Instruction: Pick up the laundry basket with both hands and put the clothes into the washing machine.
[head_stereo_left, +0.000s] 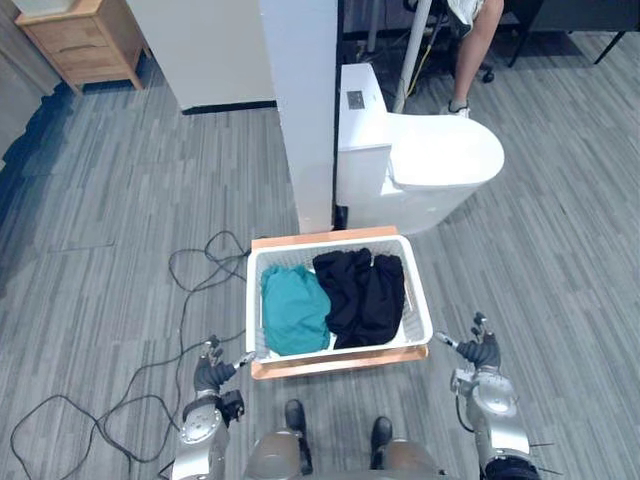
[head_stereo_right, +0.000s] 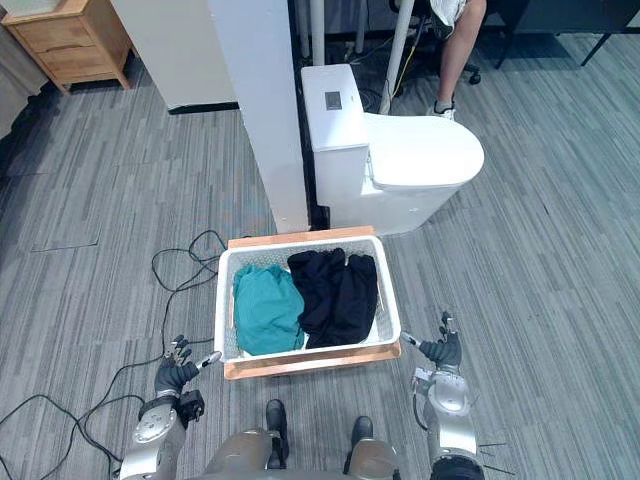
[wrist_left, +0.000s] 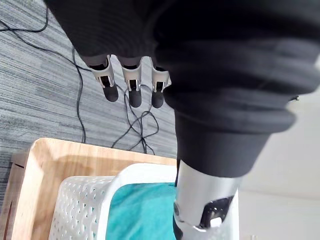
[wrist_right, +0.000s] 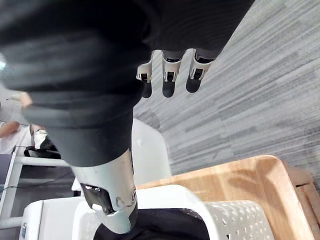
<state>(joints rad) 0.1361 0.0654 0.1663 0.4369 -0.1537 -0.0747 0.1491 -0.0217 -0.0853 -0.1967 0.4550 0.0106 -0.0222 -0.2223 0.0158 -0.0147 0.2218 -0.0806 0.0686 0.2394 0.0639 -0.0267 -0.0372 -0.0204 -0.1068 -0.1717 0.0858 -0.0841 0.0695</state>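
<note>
While both hands are held out by the basket's near corners, we read each as open and empty: the left hand (head_stereo_left: 213, 372) shows its fingers (wrist_left: 130, 89) nearly straight over bare floor with the thumb reaching inward, and the right hand (head_stereo_left: 482, 352) mirrors it, holding nothing. Between them lies the laundry basket (head_stereo_left: 253, 300), resting on a raised wooden stand. Its long axis runs left to right, so each short end faces one hand. From the left hand the basket lies to the right and slightly farther away; from the right hand it lies to the left and slightly farther away. The left thumb looks just beside the stand's near left corner, and the right hand sits a little further off its corner, so we judge the left to be slightly nearer. Neither hand touches the rim. Inside, a teal garment (head_stereo_left: 293, 310) fills the left half and black clothes (head_stereo_left: 360, 295) the right. Beyond the basket's far side stand a white pillar (head_stereo_left: 300, 100) and a white toilet-shaped fixture (head_stereo_left: 440, 155) with its lid down.
</note>
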